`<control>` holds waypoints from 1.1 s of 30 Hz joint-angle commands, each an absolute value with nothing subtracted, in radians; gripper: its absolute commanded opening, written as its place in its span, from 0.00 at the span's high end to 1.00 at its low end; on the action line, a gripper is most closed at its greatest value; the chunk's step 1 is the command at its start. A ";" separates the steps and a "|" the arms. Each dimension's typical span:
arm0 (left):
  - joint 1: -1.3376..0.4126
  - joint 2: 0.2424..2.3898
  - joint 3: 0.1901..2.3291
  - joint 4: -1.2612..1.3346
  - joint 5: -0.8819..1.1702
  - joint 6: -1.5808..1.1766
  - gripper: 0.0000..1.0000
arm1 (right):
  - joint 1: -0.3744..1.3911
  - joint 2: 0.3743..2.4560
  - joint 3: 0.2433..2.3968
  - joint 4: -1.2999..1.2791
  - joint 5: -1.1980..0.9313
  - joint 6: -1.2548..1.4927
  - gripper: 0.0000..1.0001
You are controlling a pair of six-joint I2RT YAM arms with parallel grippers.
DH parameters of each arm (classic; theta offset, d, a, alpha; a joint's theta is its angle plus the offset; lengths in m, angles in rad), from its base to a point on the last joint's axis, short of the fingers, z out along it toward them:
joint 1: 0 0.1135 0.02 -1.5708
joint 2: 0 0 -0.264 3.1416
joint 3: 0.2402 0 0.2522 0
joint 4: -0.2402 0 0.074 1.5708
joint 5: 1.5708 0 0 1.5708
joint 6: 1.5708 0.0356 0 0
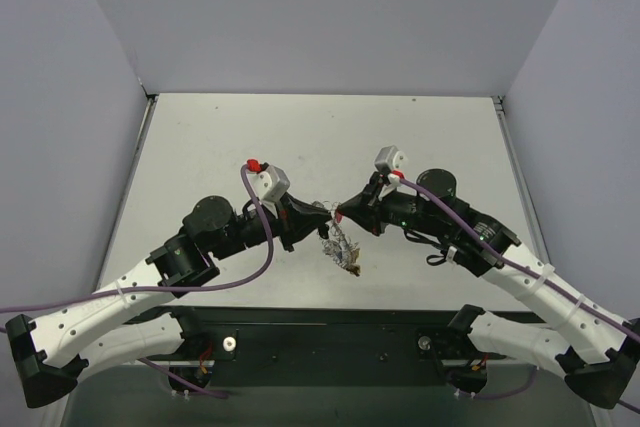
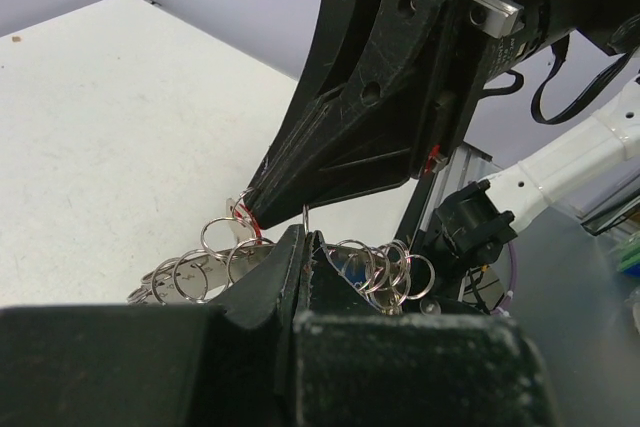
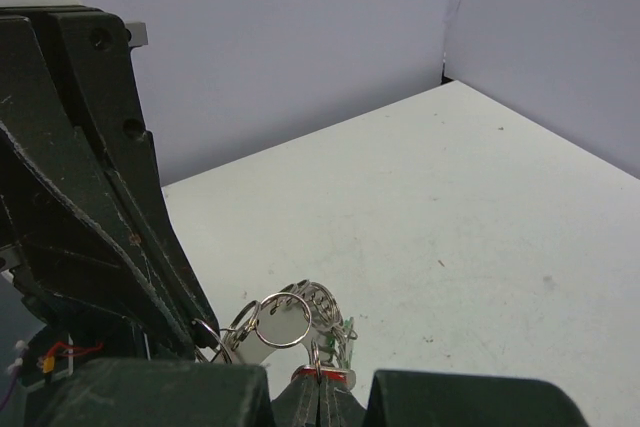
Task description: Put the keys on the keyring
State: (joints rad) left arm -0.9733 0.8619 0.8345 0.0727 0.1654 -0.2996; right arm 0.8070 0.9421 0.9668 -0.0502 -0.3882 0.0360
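- Left claw (image 2: 306,243) is pressed together on a thin wire of the keyring (image 1: 341,247), which hangs between both arms over the tabletop (image 1: 300,137)
- Right claw (image 3: 320,389) is pinching what looks like a red-headed key (image 3: 323,375) at the top of the bunch
- The wire looks light and springy, so the small loops will likely swing and tangle
- The metal is hard and slick: grip the key by its head and the hoop near its opening, which I cannot make out
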 commanded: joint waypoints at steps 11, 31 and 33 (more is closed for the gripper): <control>-0.974 0.796 0.776 0.229 0.206 -0.207 1.00 | 0.816 0.845 0.983 -0.031 -0.452 -0.021 1.00; -0.977 0.789 0.913 0.040 0.015 -0.351 1.00 | 0.864 0.864 0.991 0.018 -0.377 0.000 1.00; -0.976 0.778 0.901 0.052 0.024 -0.321 1.00 | 0.868 0.876 0.996 0.037 -0.365 0.000 1.00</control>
State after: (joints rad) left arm -0.9737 0.8101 0.8555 0.0162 0.0612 -0.3061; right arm 0.8547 0.8642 0.9672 -0.0761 -0.4374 -0.0120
